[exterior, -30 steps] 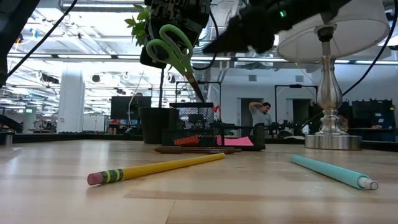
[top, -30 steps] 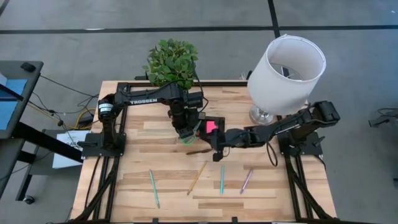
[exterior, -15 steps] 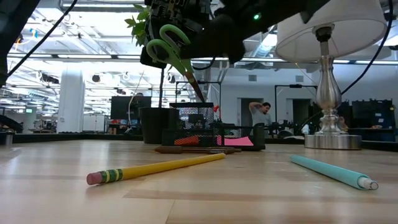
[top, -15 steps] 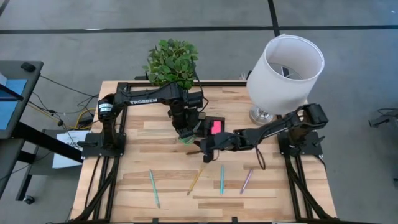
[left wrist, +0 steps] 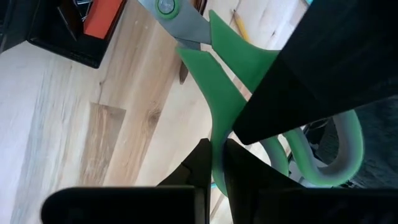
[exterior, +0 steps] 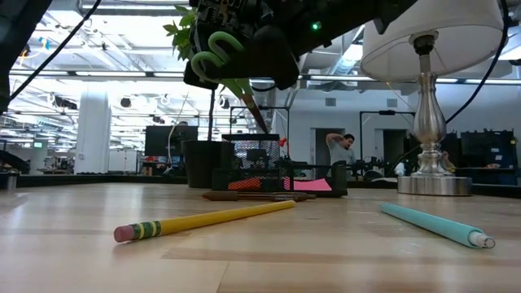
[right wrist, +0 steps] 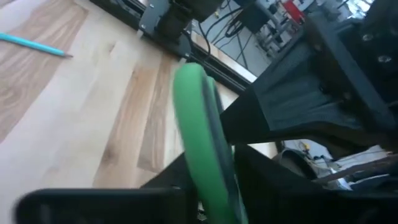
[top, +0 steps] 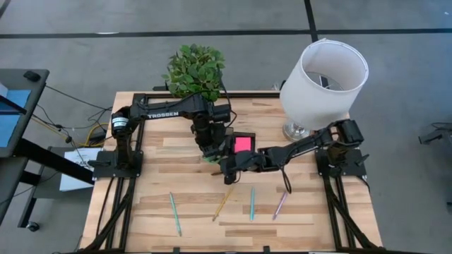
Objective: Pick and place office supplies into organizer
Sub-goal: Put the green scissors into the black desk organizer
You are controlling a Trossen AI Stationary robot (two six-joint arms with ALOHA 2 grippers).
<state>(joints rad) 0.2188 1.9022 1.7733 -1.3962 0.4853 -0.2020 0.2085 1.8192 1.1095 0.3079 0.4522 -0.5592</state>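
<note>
Left gripper [top: 210, 149] fingers clamped on green-handled scissors [exterior: 224, 59], raised above black mesh organizer [exterior: 254, 167]. Right gripper [top: 224, 169] raised alongside, finger state unclear. Smooth wooden table [top: 141, 204].

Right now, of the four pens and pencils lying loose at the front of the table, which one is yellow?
The yellow pencil, second from the left in the high view. The two beside it are teal, the rightmost pinkish. In the low view its pink eraser shows.
</note>
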